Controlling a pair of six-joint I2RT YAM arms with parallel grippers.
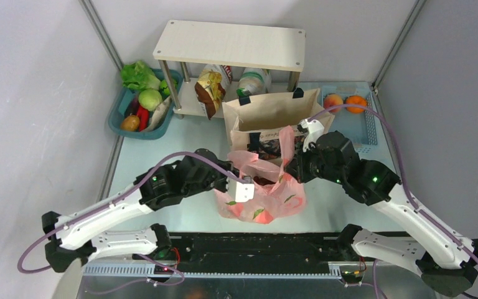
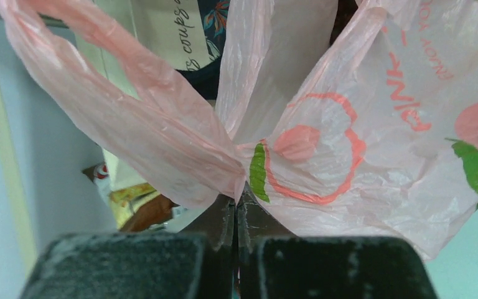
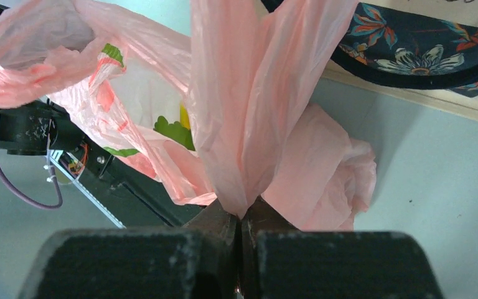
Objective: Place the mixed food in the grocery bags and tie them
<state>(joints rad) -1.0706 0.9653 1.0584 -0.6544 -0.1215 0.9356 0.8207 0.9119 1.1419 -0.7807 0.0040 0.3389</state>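
The left gripper point(image 2: 235, 208) is clamped tight on gathered plastic of the pink bag point(image 1: 262, 198). The right gripper point(image 3: 243, 215) pinches its other side, before the canvas tote point(image 1: 267, 115).

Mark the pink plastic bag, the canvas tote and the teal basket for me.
pink plastic bag point(image 1: 274, 198): top external view, on its printed lower body.
canvas tote point(image 1: 272, 111): top external view, on its plain beige panel.
teal basket point(image 1: 114, 118): top external view, on its left rim.
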